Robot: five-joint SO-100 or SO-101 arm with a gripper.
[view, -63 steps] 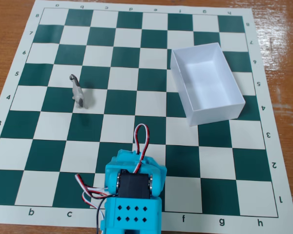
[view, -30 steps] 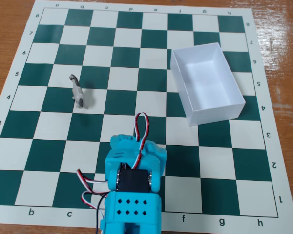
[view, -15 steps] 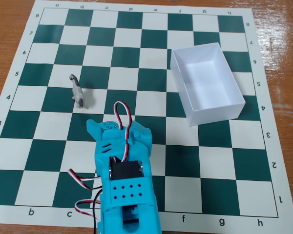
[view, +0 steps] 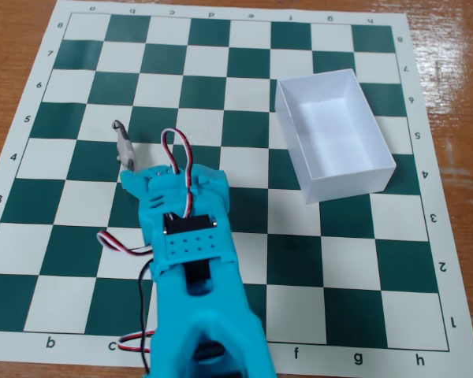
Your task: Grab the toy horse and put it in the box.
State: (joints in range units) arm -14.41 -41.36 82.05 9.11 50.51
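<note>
The toy horse [view: 124,145] is a tiny grey-and-white figurine with a curved dark neck. It is on the left-middle part of the chessboard, right at the tip of my gripper [view: 131,169]. The turquoise arm reaches up from the bottom edge, and its wrist covers the jaws, so I cannot tell whether they are around the horse or only beside it. The white box [view: 343,186] stands at the right of the board, about three squares from the horse, and its inside is bare.
The green-and-white chessboard mat [view: 55,205] lies on a wooden table [view: 457,47]. Red, white and black cables [view: 179,150] loop over the arm's wrist. Nothing else stands on the board.
</note>
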